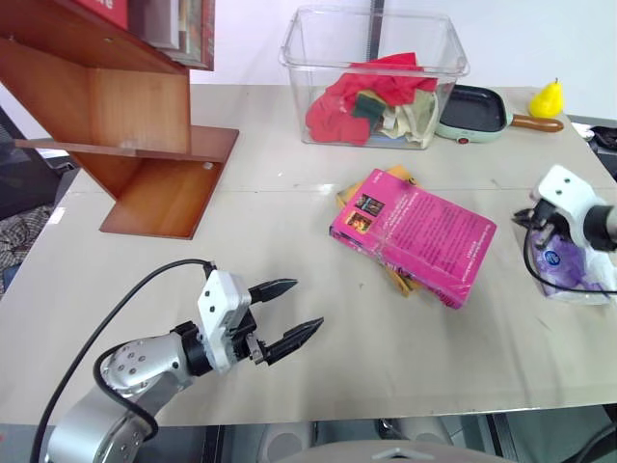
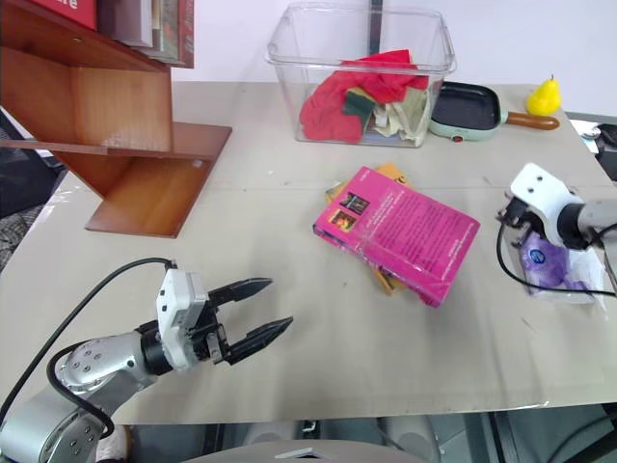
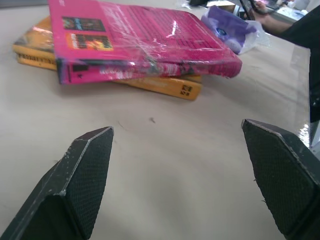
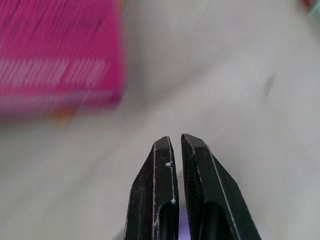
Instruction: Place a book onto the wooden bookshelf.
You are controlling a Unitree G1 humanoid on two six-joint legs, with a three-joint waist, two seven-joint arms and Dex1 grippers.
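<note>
The magenta-pink book (image 1: pixel 415 236) lies flat in the middle of the table, stacked askew on a yellow-orange book (image 3: pixel 150 85). At the far left stands the reddish-brown wooden bookshelf (image 1: pixel 145 125) with its slanted boards. My left gripper (image 1: pixel 307 303) hovers low near the front edge, open, fingers aimed toward the pink book (image 3: pixel 145 40) and well short of it, with nothing between them. My right gripper (image 4: pixel 175 139) is shut on nothing, to the right of the book, over a purple plastic packet (image 1: pixel 569 270).
A clear plastic bin (image 1: pixel 289 53) holding red and pale cloths sits at the back centre. A green pan (image 1: pixel 472 111) and a yellow pear (image 1: pixel 548 96) lie beside it on the right. Books (image 1: pixel 183 29) stand upright on the shelf's upper board.
</note>
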